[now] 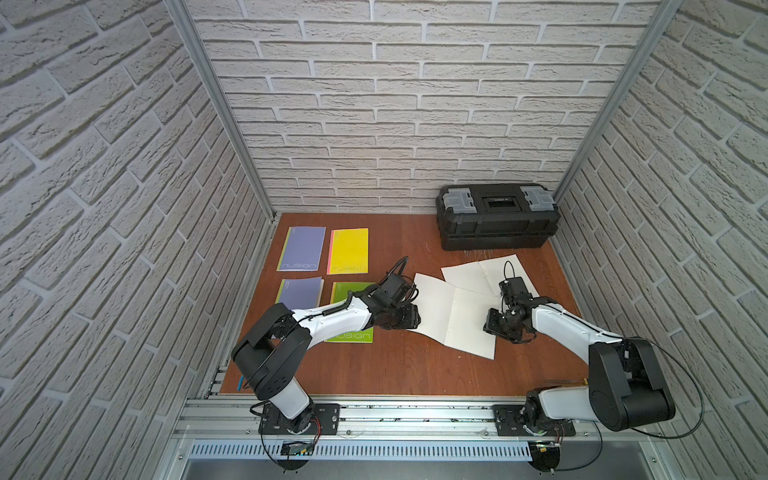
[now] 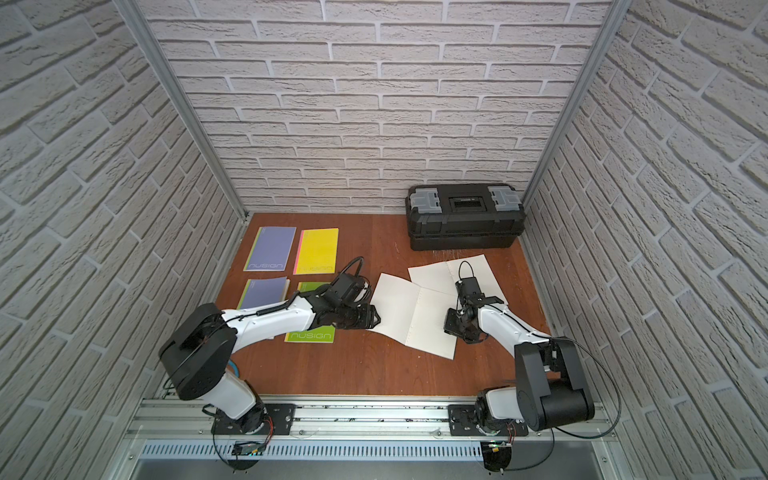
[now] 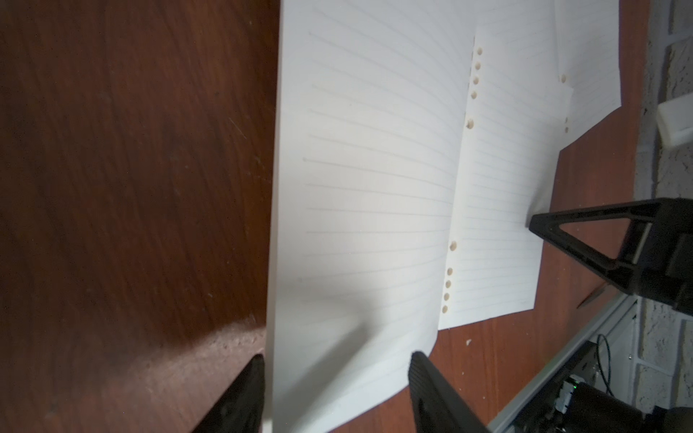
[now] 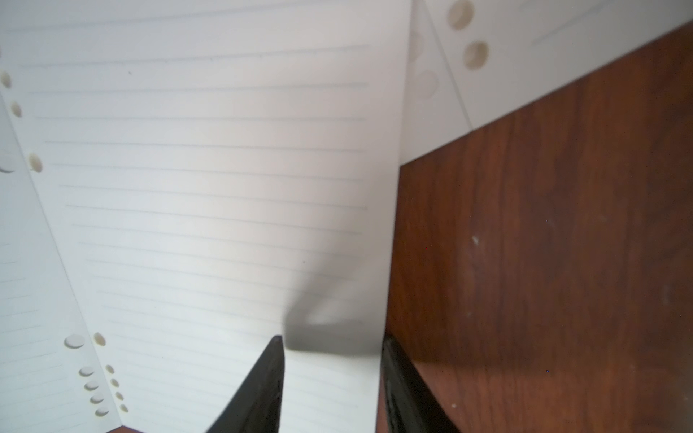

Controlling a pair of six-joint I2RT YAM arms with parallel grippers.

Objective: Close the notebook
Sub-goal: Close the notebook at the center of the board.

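Observation:
The notebook [image 1: 453,316] [image 2: 409,316] lies open mid-table, its white lined pages up and punch holes along the fold [image 3: 453,245]. My left gripper [image 1: 414,318] [image 2: 376,319] [image 3: 339,378] is low at its left page edge. It is open, one finger on the table side and one over the page corner. At the right page edge sits my right gripper [image 1: 491,328] [image 2: 449,326] [image 4: 332,360], also open, its fingers straddling that edge. One of its fingers [image 3: 585,232] shows in the left wrist view.
A second open white notebook [image 1: 478,270] lies behind, partly under the first. Closed notebooks lie at left: purple [image 1: 301,248], yellow [image 1: 349,250], purple [image 1: 300,292] and green [image 1: 351,334] under the left arm. A black toolbox [image 1: 496,216] stands back right. Brick walls enclose the table.

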